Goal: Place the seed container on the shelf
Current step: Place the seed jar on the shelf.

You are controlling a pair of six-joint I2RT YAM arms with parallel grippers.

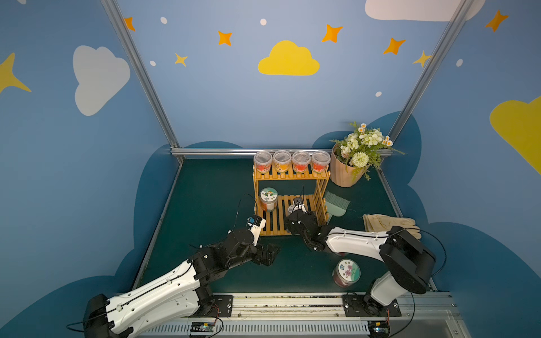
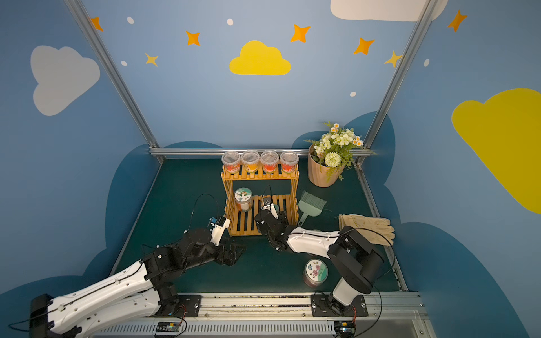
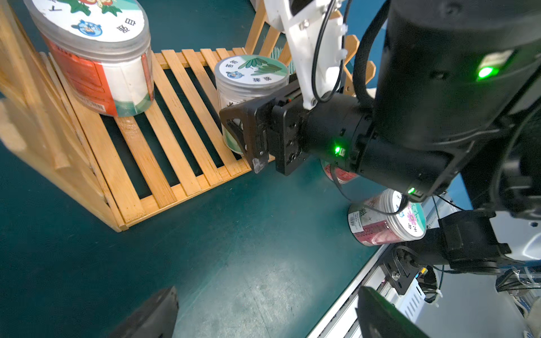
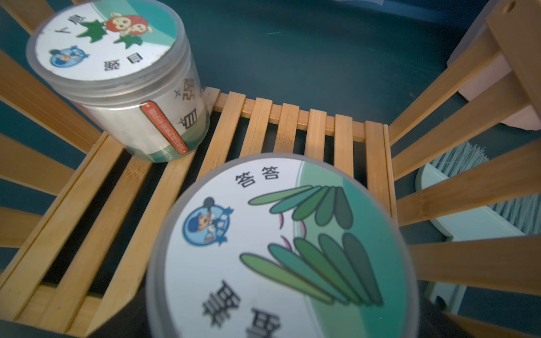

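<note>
The seed container (image 4: 278, 248) stands upright on the shelf's (image 4: 316, 131) lower tier, right of middle. The right gripper (image 1: 294, 212) straddles it, grip unclear; the left gripper (image 1: 270, 256) gapes above the desk

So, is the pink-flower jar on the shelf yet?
No: in both top views the pink-flower jar stands upright on the table, well apart from the shelf.
</note>
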